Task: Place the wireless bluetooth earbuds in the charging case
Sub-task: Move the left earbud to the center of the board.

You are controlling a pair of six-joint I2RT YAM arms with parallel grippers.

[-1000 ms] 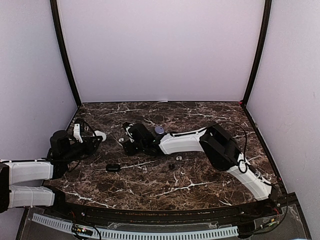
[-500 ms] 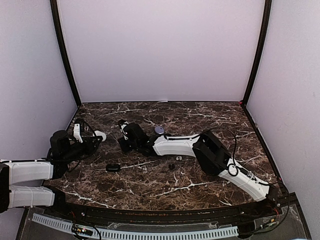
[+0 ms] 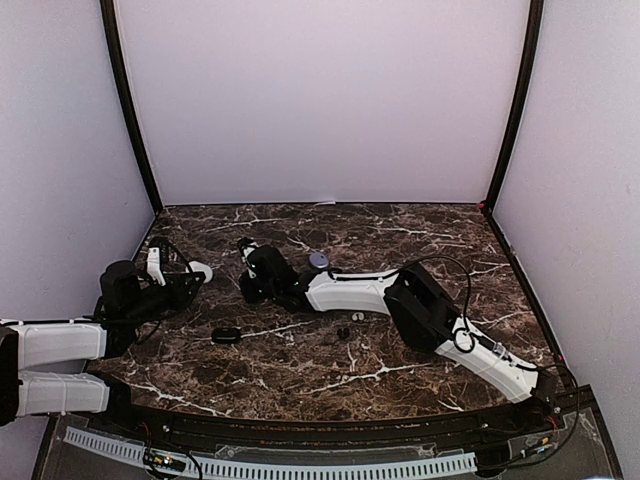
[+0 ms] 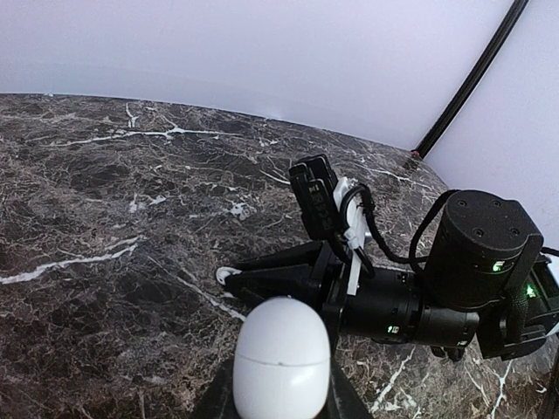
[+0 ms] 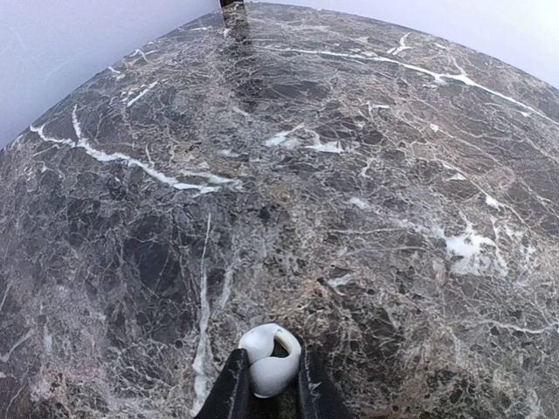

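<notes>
A white earbud (image 5: 269, 353) sits between the tips of the right gripper (image 5: 271, 384). Its two dark fingers (image 5: 229, 393) press in on either side of it, so the bud is pinched, with its rounded end poking out just past the fingertips. It hangs low over the dark marble table (image 5: 367, 157); whether it touches the stone cannot be told. In the left wrist view the same bud shows as a small white spot at the end of the right arm's black fingers, which lie nearly flat along the table and point toward the left side. Near it, in the foreground of that view, is the white charging case (image 4: 281, 349). The case is pebble-shaped with its lid seam closed, and it is clamped upright in the left gripper (image 4: 281, 406), whose fingers are drawn in against its lower sides. From above, the two grippers face each other at the left half of the table, close but apart. Farther out, beside the right forearm, lie a small purple object (image 3: 318, 260) on the far side and a second white earbud (image 3: 357, 316) and some small black pieces (image 3: 343, 332) on the near side. A black case (image 3: 226, 335) lies nearer the front, left of these.
</notes>
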